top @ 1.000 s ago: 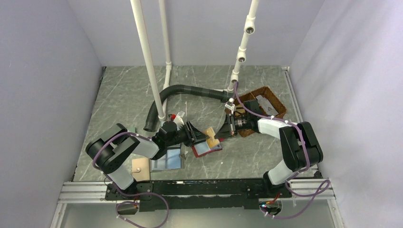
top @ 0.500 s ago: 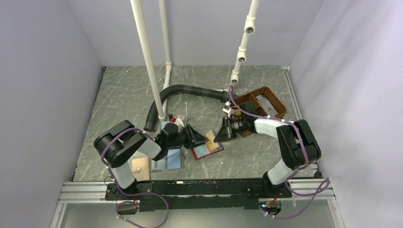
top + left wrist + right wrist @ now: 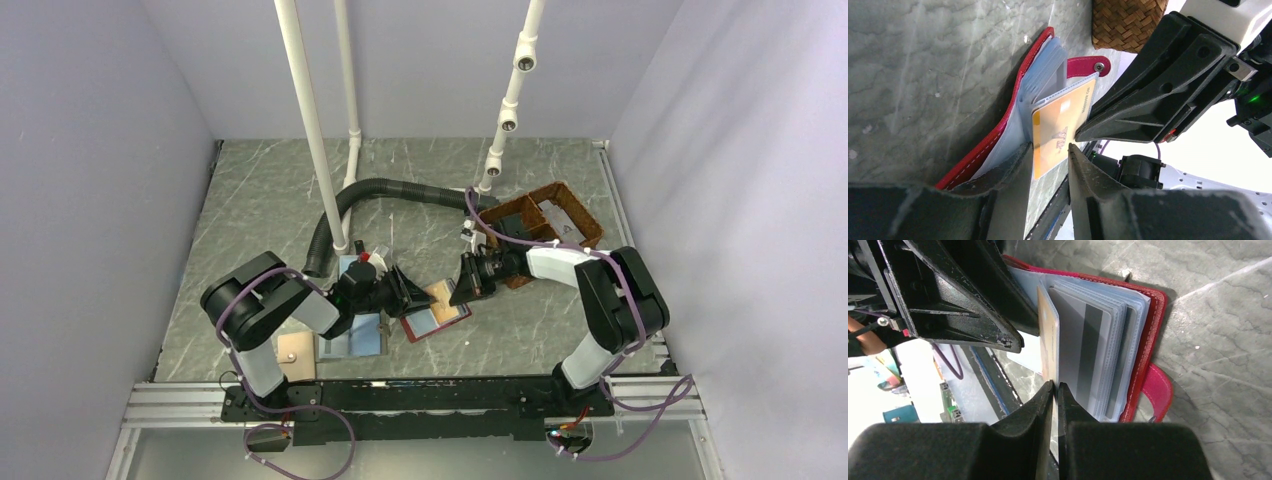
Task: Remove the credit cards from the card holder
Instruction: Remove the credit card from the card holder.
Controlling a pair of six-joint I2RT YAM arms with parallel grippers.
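The card holder (image 3: 437,322), a small red bifold, lies open on the table between both grippers, and its clear sleeves (image 3: 1045,57) are fanned upward. A red tab (image 3: 1083,66) sticks out at its far side. One tan-orange credit card (image 3: 441,295) (image 3: 1058,125) stands partly out of a sleeve. My right gripper (image 3: 462,290) (image 3: 1055,385) pinches that card's edge (image 3: 1048,335), its jaws nearly together. My left gripper (image 3: 412,295) (image 3: 1050,147) is open and straddles the card's opposite end. A grey card (image 3: 1083,350) stays in a sleeve.
A wicker basket (image 3: 545,225) stands just behind the right arm. A black corrugated hose (image 3: 390,190) curves behind the left gripper, and white pipes (image 3: 315,150) rise from the table. A blue wallet (image 3: 355,335) and a tan piece (image 3: 295,348) lie near the left arm's base.
Both grippers and the card have come lower toward the wallet, and the right gripper has hardly shifted sideways. The left jaws have narrowed around the card.
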